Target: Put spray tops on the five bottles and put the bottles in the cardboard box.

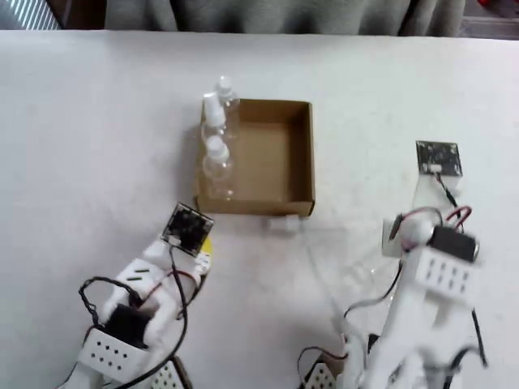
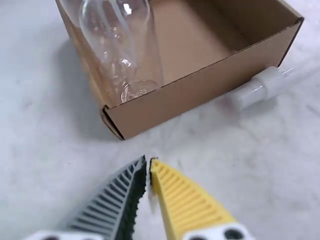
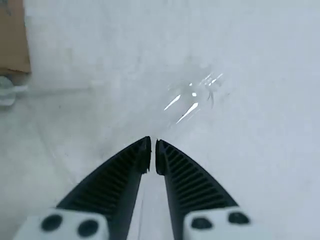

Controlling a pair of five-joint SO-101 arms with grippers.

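Observation:
The cardboard box [image 1: 280, 154] stands open at mid-table. Clear bottles with white spray tops [image 1: 217, 134] stand along one inner wall; one clear bottle [image 2: 120, 45] shows in the left wrist view inside the box [image 2: 210, 45]. A loose white spray top [image 1: 284, 223] lies on the table against the box's front wall [image 2: 260, 87], [image 3: 7, 90]. My left gripper [image 2: 149, 164] is shut and empty, just short of the box's front corner. My right gripper [image 3: 152, 144] is shut with nothing seen in it. A clear uncapped bottle [image 3: 192, 100] lies just beyond its tips.
The white table [image 1: 97, 121] is bare behind the box. The left arm [image 1: 138, 308] comes in from the front left and the right arm [image 1: 430, 275] from the front right, with cables trailing near the table's front edge.

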